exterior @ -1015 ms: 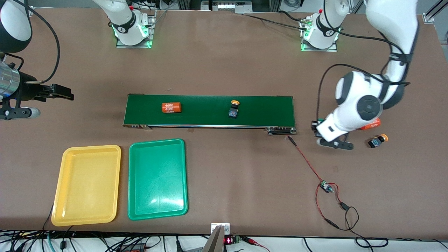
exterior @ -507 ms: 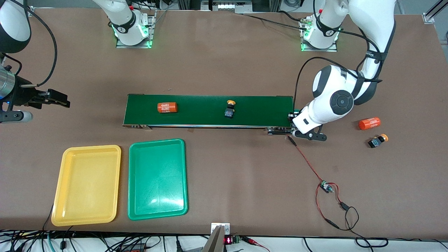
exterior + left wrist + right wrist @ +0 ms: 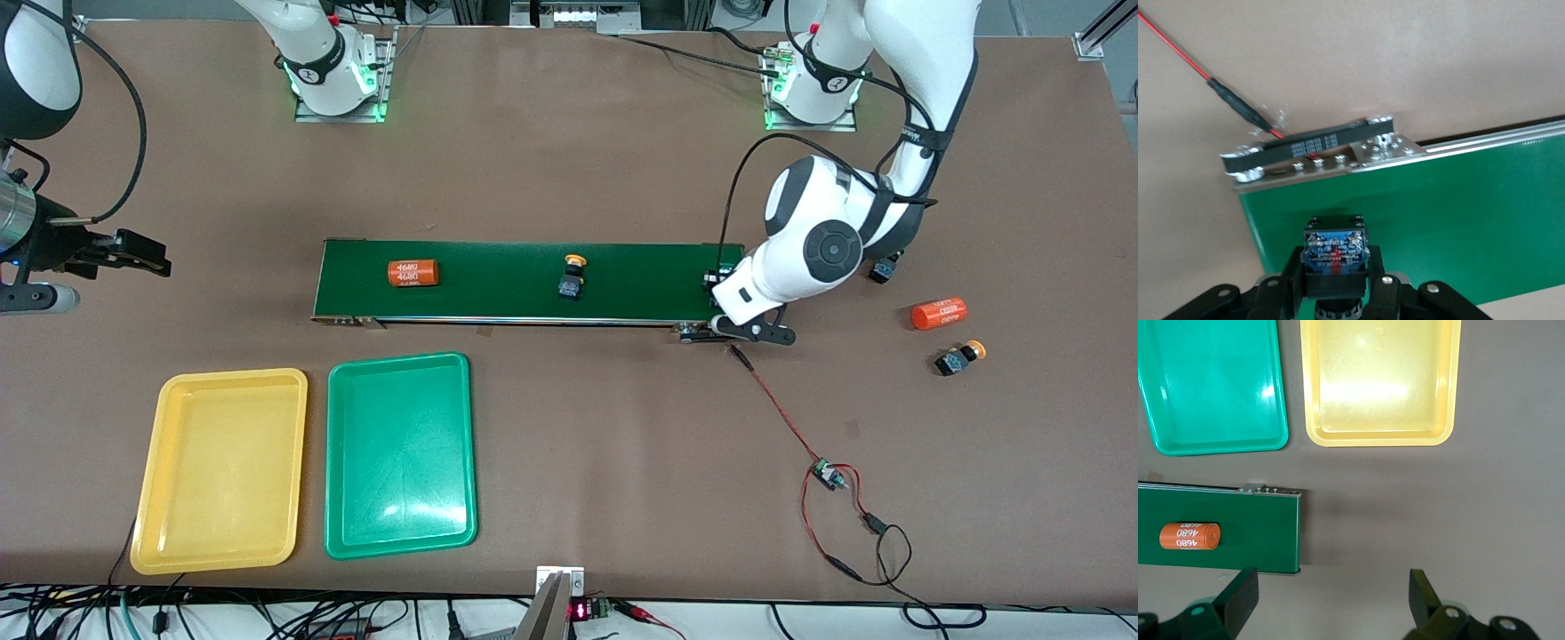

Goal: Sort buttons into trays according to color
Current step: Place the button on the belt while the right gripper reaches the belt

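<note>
My left claw [image 3: 1335, 293], clamped on a button [image 3: 1335, 253], hovers over the conveyor belt's [image 3: 533, 280] end for release; my right claw [image 3: 1331, 603] waits, wide open, off the belt's other end.

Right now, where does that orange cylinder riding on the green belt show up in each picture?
Front view: orange cylinder lies on the conveyor belt, toward the right arm's end.
Left wrist view: not in it.
Right wrist view: on the belt, near its end.
Shared landmark: the conveyor belt, in all three views.

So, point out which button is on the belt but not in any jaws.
The yellow-capped button midway along the belt, lying free. Another sits clamped in the left gripper over the belt's end; two more lie on the table.
</note>
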